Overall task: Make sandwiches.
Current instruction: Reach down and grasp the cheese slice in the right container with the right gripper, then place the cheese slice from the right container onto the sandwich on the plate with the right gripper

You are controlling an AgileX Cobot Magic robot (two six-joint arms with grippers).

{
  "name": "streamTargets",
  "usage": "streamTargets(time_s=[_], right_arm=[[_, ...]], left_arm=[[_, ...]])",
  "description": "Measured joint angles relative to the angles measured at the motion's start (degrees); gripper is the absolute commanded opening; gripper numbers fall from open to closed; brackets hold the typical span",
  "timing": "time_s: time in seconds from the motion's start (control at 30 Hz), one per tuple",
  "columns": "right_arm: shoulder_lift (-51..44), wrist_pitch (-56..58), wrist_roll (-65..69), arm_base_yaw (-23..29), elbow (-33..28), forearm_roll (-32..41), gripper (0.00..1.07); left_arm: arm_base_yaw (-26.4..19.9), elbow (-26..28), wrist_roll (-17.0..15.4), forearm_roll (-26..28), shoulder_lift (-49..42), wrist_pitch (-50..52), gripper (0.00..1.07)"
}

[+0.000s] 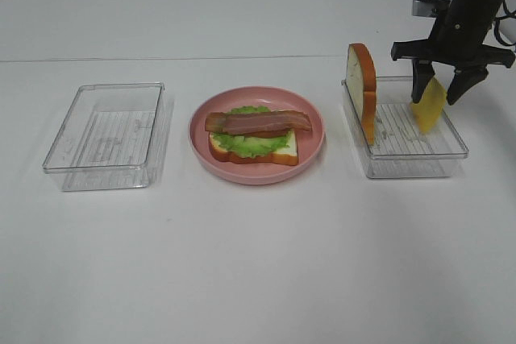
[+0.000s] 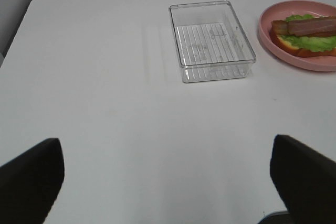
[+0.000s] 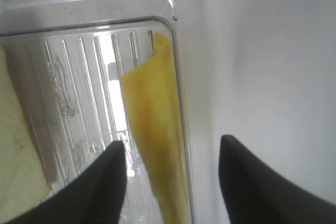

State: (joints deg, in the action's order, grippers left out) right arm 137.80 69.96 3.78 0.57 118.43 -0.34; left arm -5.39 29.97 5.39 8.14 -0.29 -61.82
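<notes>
Your right tool (image 1: 437, 96) straddles the yellow cheese square (image 1: 430, 110) standing on edge in the right-hand clear tray (image 1: 411, 165) — jaws half open, a gap beside it, nothing pinched — so centre, then close gently before lifting.

open: front table (image 1: 258, 279) | blocked: bread slice (image 1: 361, 86) upright — right tray (image 1: 407, 168) left wall

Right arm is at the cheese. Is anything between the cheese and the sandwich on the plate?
Yes. An upright bread slice stands at the plate-side end of the tray, between the cheese and the plate; the tray wall is there too. Nothing separates the right gripper from the cheese.
</notes>
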Motion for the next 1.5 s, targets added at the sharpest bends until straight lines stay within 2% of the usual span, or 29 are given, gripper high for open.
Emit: streamTargets(time_s=[0.03, 0.1, 0.57, 0.67, 0.73, 1.1, 1.5], right_arm=[[0.00, 0.00, 0.00, 0.00, 0.00, 0.00, 0.34], [0.00, 0.00, 0.00, 0.00, 0.00, -0.57, 0.20], [0.00, 0.00, 0.06, 0.00, 0.00, -2.41, 0.19], [0.00, 0.00, 0.06, 0.00, 0.00, -2.41, 0.16], [0.00, 0.00, 0.06, 0.00, 0.00, -2.23, 0.01], [-0.06, 0.00, -0.46, 0.06, 0.00, -2.06, 0.00], [-0.46, 0.00, -0.34, 0.06, 2.86, 0.34, 0.00]], left_arm=[[0.00, 0.00, 0.00, 0.00, 0.00, 0.00, 1.00], [0.00, 0.00, 0.00, 0.00, 0.00, 0.00, 1.00], [0.00, 0.00, 0.00, 0.06, 0.00, 0.00, 1.00], [0.00, 0.00, 0.00, 0.06, 0.00, 0.00, 1.00], [0.00, 0.00, 0.00, 0.06, 0.00, 0.00, 1.00], [0.00, 0.00, 0.00, 0.06, 0.00, 0.00, 1.00], [0.00, 0.00, 0.00, 0.06, 0.00, 0.00, 1.00]])
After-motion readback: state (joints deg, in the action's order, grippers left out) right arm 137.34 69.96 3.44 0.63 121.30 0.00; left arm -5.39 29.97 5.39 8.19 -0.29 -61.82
